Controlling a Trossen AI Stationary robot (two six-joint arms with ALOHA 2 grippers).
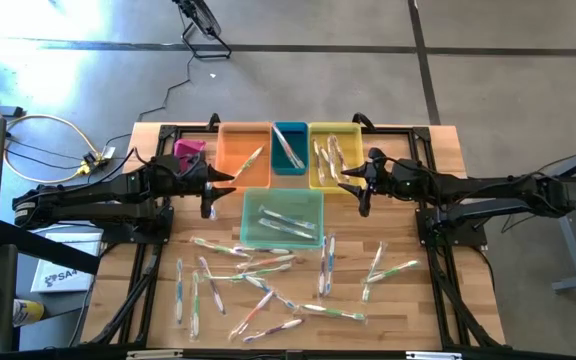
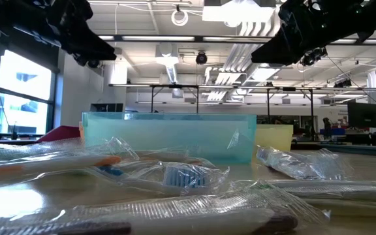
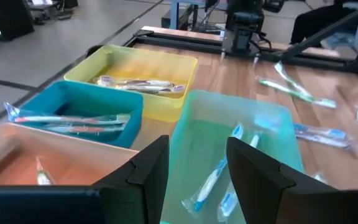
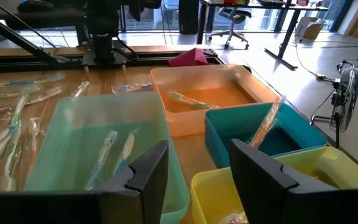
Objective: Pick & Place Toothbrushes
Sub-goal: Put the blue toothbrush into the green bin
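Wrapped toothbrushes fill the bottom of the low view, each sealed in a crinkled clear sleeve and lying flat on the worktop. In the high view, most of them are scattered across the lower centre of the frame, below the bins; a few already lie in the green bin at centre, and others in the orange bin, the blue bin and the yellow bin along the upper centre. Something pink and crumpled shows at the upper left of that row. The left pincer is at centre left, above the gap between the orange and green bins; its fingers stand apart and hold nothing. The right pincer is at centre right, beside the yellow bin; its fingers also stand apart and hold nothing. Handling, as judged from these views: each toothbrush appears light and thin, with a stiff handle inside a slippery, yielding wrapper. A grasp across the middle of the handle, jaws square to its length, should keep it balanced. A grasp near either end is likely to let it tip, and pinching only loose film may let it slide out. Select an isolated piece, since several overlap.
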